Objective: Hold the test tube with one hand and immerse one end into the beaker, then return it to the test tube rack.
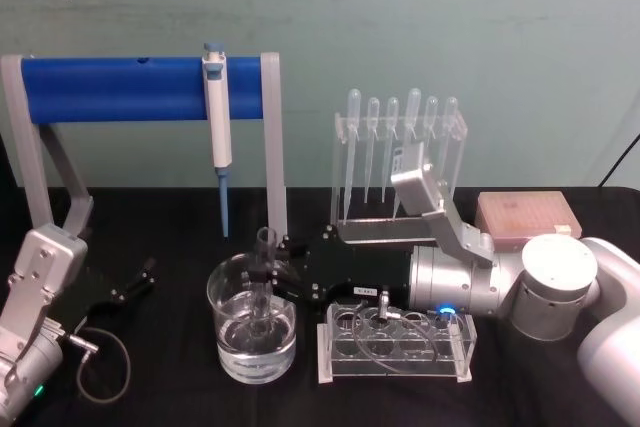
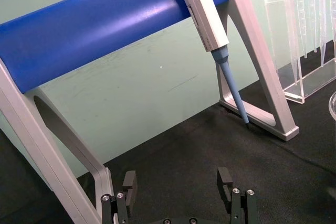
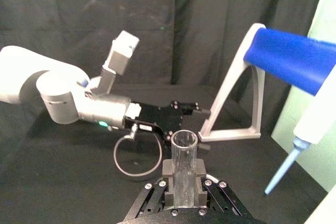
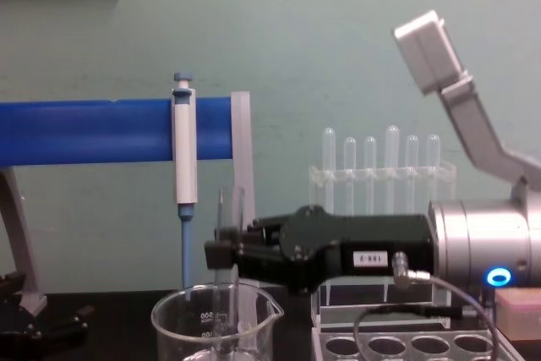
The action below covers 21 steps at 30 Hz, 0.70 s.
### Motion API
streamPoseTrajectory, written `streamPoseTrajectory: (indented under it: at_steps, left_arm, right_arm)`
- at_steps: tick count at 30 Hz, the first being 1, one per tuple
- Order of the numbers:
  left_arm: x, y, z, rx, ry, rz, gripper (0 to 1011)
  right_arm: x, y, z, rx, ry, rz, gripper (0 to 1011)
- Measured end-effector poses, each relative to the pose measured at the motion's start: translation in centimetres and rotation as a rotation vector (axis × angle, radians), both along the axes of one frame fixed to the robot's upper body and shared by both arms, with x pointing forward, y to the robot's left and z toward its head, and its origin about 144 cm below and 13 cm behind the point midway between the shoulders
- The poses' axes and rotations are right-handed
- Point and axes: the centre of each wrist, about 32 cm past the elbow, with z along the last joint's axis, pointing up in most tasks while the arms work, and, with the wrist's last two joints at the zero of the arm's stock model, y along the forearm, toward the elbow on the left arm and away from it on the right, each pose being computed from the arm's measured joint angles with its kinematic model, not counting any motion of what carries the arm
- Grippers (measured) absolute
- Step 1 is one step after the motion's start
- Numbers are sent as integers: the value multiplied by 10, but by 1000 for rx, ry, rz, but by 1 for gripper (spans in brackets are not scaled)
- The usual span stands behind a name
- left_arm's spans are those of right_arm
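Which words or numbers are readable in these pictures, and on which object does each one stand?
"500": white graduation mark on the beaker.
White label on the right tool, which grips the test tube: too blurred to read.
Left tool, parked open on the left: no text visible.

The clear test tube (image 1: 266, 247) stands upright, pinched by the right gripper (image 1: 269, 275), its lower end seemingly dipped inside the wide glass beaker (image 1: 226, 343).
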Motion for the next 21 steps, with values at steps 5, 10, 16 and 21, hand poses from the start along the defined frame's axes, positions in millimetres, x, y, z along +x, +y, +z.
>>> streamPoseTrajectory:
  at_steps: [5, 10, 16, 21]
  left_arm:
    - [0, 0, 0, 0, 0, 0, 1000]
    - [0, 0, 0, 0, 0, 0, 1000]
    - [0, 0, 0, 0, 0, 0, 1000]
    - [0, 0, 0, 0, 0, 0, 1000]
  right_arm:
    - [-4, -1, 16, 8, -13, 17, 226]
    - [-8, -1, 30, 7, -25, 30, 226]
    - [-11, -3, 49, 7, -52, 39, 227]
    - [-13, -8, 62, 8, -75, 35, 226]
